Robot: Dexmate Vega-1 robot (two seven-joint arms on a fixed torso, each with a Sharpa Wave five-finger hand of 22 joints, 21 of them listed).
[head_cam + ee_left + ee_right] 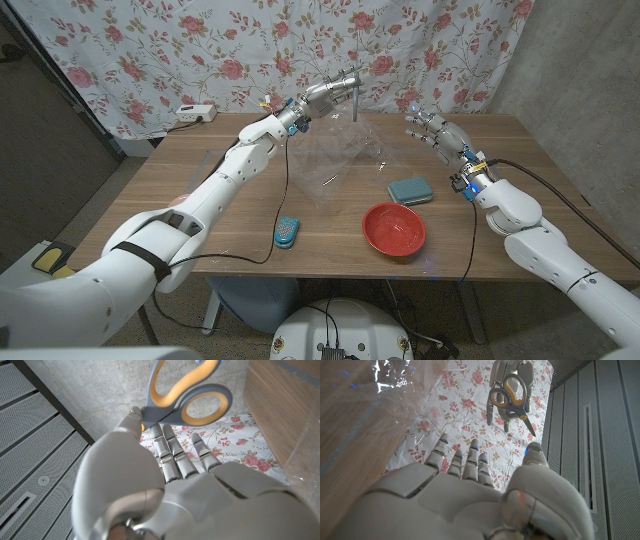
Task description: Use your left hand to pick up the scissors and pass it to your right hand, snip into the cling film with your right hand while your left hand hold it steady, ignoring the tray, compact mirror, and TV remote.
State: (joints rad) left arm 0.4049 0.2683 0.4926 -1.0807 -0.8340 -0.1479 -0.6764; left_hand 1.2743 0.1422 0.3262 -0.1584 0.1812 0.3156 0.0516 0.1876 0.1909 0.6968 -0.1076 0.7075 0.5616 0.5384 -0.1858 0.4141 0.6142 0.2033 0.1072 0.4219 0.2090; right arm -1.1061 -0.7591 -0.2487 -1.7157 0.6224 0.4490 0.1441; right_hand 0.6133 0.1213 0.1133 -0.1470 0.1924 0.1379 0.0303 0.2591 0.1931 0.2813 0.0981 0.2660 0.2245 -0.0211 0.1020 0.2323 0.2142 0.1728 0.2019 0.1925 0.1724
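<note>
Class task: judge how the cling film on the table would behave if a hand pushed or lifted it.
The cling film lies crumpled and see-through, so it is probably floppy and very light. Pushed, it would likely bunch rather than slide. Its glossy wrinkles suggest it clings.

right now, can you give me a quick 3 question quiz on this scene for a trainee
1. True or false: the left hand holds the scissors up off the table.
2. Which thing lies nearest the red tray?
A. the teal compact mirror
B. the TV remote
C. the power strip
3. Fill in: the right hand is raised with its fingers spread and holds ____.

Key
1. True; the wrist views show the yellow-lined handles beyond the left hand's fingers.
2. A
3. nothing; the cling film lies crumpled on the table between the two hands.
</note>
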